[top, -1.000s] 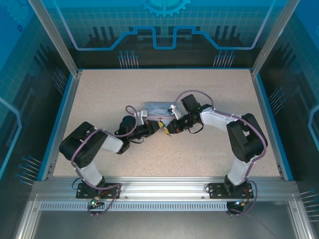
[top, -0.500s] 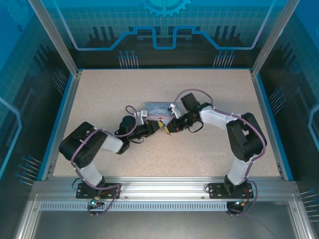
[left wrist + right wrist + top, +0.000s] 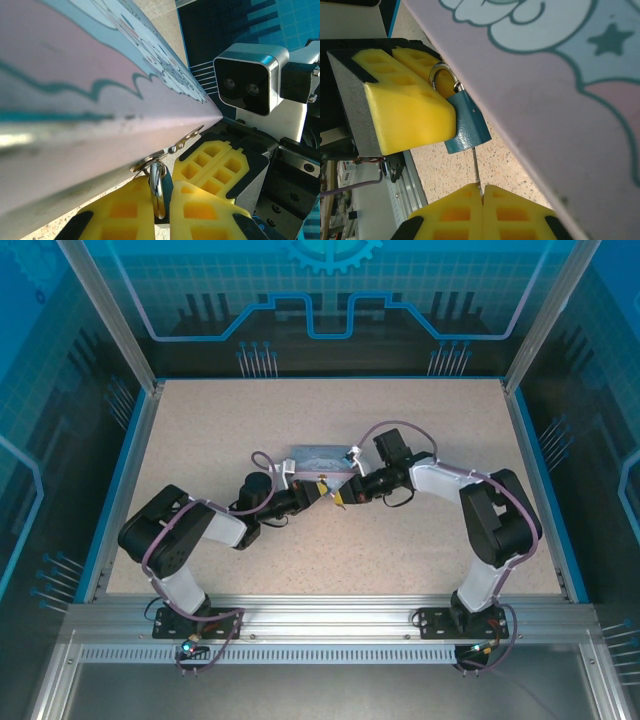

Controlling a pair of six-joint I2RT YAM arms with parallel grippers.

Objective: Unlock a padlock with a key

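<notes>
The small teal padlock (image 3: 467,127) hangs by its metal shackle (image 3: 157,192) from the hasp of the pale tin (image 3: 322,457). My left gripper (image 3: 162,185) is shut on the padlock, and its yellow fingers (image 3: 405,107) clamp the body from the side. My right gripper (image 3: 482,189) is shut on the key (image 3: 476,167). The key's thin blade runs straight from my fingertips into the bottom of the padlock. In the top view both grippers (image 3: 333,494) meet in front of the tin, and the padlock and key are too small to make out there.
The tin with its cartoon print (image 3: 560,100) stands right beside both grippers. The padlock's metal shackle hangs from its hasp. The speckled tabletop (image 3: 420,550) lies open around it, bounded by a blue rim (image 3: 545,490).
The right arm's wrist has shifted slightly to the right and turned a little. The left arm has stayed where it was.
</notes>
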